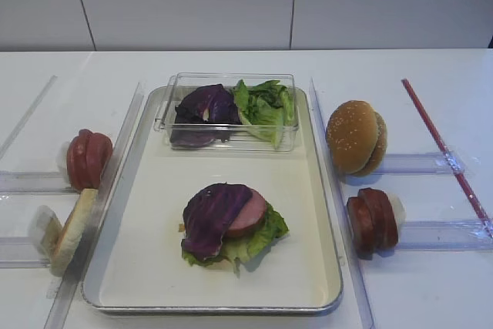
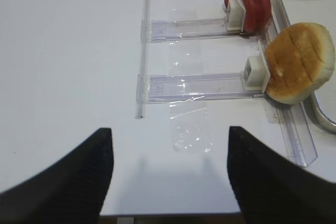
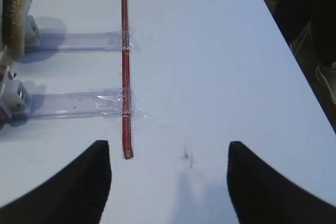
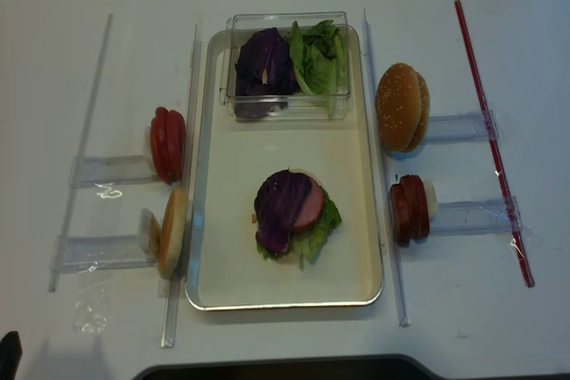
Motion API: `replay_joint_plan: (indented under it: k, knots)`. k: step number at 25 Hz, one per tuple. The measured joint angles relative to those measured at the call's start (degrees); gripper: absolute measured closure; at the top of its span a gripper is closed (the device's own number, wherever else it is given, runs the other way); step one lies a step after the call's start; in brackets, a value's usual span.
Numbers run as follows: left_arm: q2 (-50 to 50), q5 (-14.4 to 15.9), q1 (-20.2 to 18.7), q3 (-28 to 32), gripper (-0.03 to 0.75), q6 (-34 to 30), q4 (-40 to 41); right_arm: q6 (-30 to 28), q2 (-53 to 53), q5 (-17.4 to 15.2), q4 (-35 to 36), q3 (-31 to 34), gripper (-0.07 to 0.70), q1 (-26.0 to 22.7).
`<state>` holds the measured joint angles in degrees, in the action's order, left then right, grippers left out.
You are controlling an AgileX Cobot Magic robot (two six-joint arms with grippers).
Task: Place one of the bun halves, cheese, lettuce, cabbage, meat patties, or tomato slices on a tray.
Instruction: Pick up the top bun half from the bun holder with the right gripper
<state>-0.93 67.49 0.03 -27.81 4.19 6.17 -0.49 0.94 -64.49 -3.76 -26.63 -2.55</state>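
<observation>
1. The tray (image 1: 146, 267) lies in the middle of the white table (image 1: 416, 290), and everything else is placed from it.
2. On the tray's near half sits a stack: lettuce (image 1: 258, 243) underneath, a meat patty (image 1: 248, 213) on it, a cabbage leaf (image 1: 214, 216) draped over the top.
3. At the tray's far end stands a clear plastic box (image 1: 166, 109) with more purple cabbage and green lettuce.
4. Right of the tray, the sesame bun tops (image 1: 353, 136) stand on edge; nearer, more meat patties (image 1: 371, 221) stand on edge.
5. Left of the tray stand the tomato slices (image 1: 88, 159) and, nearer, a pale bun half (image 1: 73, 230).
6. The right gripper (image 3: 168, 182) hovers over bare table well right of the tray, jaws spread, gripping nothing; a red strip (image 3: 125, 66) lies just beside it.
7. The left gripper (image 2: 169, 177) hovers left of the tray, jaws spread and empty.
</observation>
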Motion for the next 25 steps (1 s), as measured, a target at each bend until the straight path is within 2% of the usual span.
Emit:
replay_joint_plan:
  k: [3,8,10,19,22,25]
  knots:
    - [0.0,0.0,0.0,0.0,0.246,0.0,0.0,0.0,0.0,1.81,-0.14,-1.51,0.124,0.0]
    - [0.0,0.0,0.0,0.0,0.246,0.0,0.0,0.49,-0.7,9.17,-3.92,-7.57,0.124,0.0]
    - [0.0,0.0,0.0,0.0,0.246,0.0,0.0,0.49,-3.0,10.98,-4.4,-11.16,0.124,0.0]
    - [0.0,0.0,0.0,0.0,0.246,0.0,0.0,0.49,-15.71,16.11,-4.69,-30.3,0.124,1.38]
    - [0.0,0.0,0.0,0.0,0.246,0.0,0.0,0.79,-20.4,16.47,-4.56,-37.31,0.124,2.37]
    - [0.0,0.0,0.0,0.0,0.246,0.0,0.0,0.91,-25.51,15.51,-2.33,-43.39,0.124,3.86]
